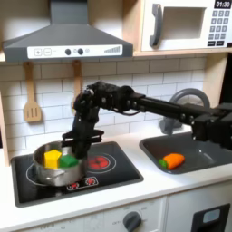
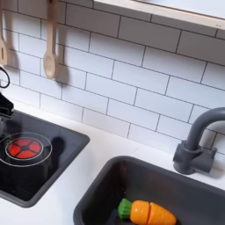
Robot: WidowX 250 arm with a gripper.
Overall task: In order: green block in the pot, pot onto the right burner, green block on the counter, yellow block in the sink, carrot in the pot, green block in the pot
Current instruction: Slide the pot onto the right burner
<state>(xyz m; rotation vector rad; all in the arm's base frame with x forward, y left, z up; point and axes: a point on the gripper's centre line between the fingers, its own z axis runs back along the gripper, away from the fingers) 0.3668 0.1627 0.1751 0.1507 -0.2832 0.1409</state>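
While gripper (image 1: pixel 71 149) sits low at pot's right rim beside green block (image 1: pixel 69 160), jaw state unclear | step: moving pot by its rim | next: pull pot toward right burner (image 1: pixel 99 162)

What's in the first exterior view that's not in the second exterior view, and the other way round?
The first exterior view has the pot on the stove with the yellow block and green block in it, the gripper down beside them, plus the microwave and range hood.

The second exterior view gives a plain look at the faucet standing at the basin's edge.

Both exterior views show the carrot lying in the sink and a red burner.
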